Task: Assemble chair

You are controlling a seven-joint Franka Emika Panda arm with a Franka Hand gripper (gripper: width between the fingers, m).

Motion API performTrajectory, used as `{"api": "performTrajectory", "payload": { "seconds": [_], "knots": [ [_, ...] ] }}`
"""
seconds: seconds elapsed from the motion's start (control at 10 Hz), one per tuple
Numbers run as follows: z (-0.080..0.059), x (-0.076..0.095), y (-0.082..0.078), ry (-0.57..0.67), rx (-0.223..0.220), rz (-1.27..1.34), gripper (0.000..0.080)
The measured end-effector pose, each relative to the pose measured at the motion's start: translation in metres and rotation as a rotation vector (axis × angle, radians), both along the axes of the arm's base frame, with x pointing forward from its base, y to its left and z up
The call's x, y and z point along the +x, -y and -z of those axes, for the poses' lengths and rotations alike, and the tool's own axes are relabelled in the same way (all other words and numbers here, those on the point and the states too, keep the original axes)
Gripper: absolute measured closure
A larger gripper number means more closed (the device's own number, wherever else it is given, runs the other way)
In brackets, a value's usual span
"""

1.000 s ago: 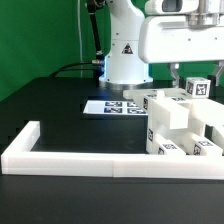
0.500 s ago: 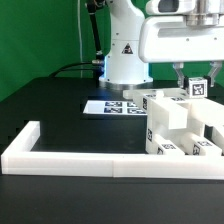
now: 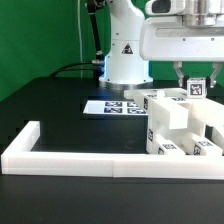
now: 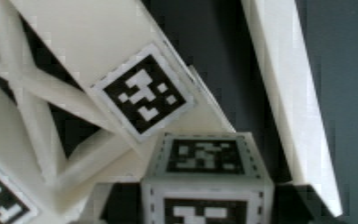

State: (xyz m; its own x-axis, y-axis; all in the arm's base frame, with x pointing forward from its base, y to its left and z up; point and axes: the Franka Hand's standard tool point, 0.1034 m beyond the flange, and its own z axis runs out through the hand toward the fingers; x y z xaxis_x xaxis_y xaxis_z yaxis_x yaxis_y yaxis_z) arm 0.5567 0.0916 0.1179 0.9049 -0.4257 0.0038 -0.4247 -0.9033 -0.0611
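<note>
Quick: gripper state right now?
Gripper: closed on the small white plastic block with black-and-white tags, gripping it.

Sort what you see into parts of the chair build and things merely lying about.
Job: cluster of white plastic blocky chair pieces with square tags; white X-braced frame; small white tagged block in the end effector.
Lying about: flat white marker board; long low white border wall.

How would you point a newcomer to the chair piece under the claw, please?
From the robot base at the back, look to the claw on the exterior view's right. Between its fingers sits a small white block, higher than every other chair piece, tag facing the camera.
</note>
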Motion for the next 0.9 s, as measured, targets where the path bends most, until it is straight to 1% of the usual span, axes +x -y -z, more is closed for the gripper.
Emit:
{"api": "performTrajectory", "payload": {
  "seconds": [0.9],
  "knots": [
    [0.0001,-0.0009,-0.0066,-0.037,0.042,0.547,0.0511]
  ]
}}
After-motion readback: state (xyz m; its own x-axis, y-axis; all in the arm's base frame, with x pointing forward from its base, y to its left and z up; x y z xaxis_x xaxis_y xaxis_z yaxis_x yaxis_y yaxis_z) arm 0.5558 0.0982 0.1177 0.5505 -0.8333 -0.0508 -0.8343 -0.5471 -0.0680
